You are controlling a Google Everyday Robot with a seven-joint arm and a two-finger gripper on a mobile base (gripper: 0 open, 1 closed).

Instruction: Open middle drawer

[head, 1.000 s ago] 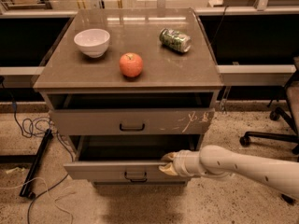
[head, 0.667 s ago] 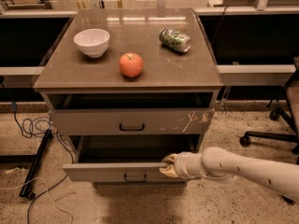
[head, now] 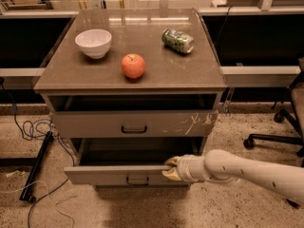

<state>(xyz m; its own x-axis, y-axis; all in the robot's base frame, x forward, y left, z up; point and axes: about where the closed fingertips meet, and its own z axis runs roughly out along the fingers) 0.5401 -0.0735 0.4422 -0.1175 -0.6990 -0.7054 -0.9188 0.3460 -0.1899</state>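
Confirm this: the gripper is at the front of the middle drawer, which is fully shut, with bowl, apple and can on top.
Wrong: the camera view shows the middle drawer pulled out, not shut. The gripper is at its front, and the bowl, apple and can are on top.
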